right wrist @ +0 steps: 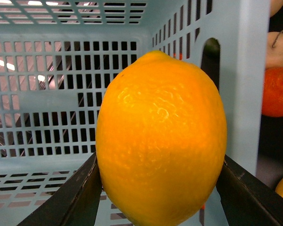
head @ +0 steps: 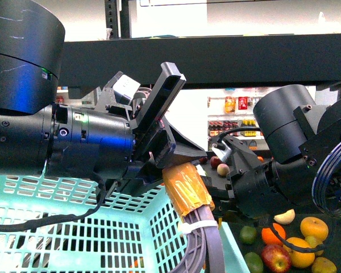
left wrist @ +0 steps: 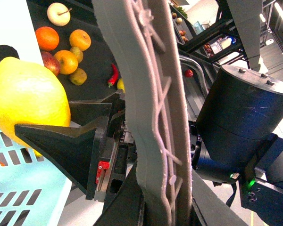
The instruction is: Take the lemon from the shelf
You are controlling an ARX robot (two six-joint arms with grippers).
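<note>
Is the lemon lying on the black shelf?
No, the lemon is clamped in the right gripper, up in front of the light blue basket.

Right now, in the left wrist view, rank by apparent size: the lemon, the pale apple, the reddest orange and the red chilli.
1. lemon, largest, but it is nearest the camera.
2. reddest orange and pale apple look alike, so unranked.
3. red chilli, smallest.
</note>
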